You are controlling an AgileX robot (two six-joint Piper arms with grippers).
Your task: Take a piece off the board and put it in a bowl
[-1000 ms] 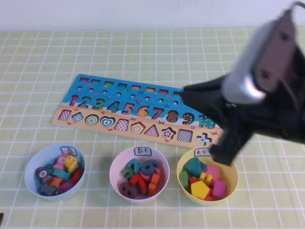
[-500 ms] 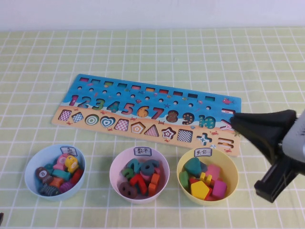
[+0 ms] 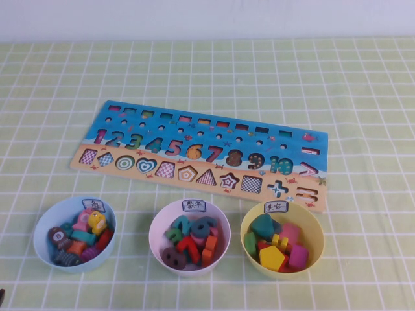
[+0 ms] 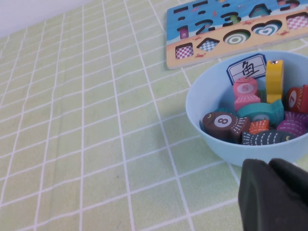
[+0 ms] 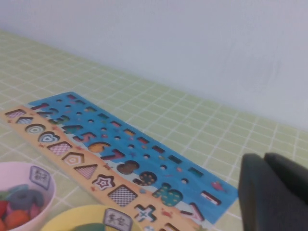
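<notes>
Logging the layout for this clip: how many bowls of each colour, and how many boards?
Light blue round bowl: 1
White-pink round bowl: 1
Yellow round bowl: 1
Long wooden puzzle board: 1
Total: 4
Left gripper beside the blue bowl; right gripper raised beyond the board's far end.

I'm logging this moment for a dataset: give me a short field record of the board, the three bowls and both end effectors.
board: long wooden puzzle board, blue top, tan strip, cutouts appear empty
left bowl: light blue round bowl holding fish-shaped pieces
middle bowl: pinkish-white bowl holding number pieces
right bowl: yellow bowl holding shape pieces
left end effector: beside the light blue bowl, in its wrist view, holding nothing visible
right end effector: off to the right of the board, only in its wrist view
red block: not identifiable
</notes>
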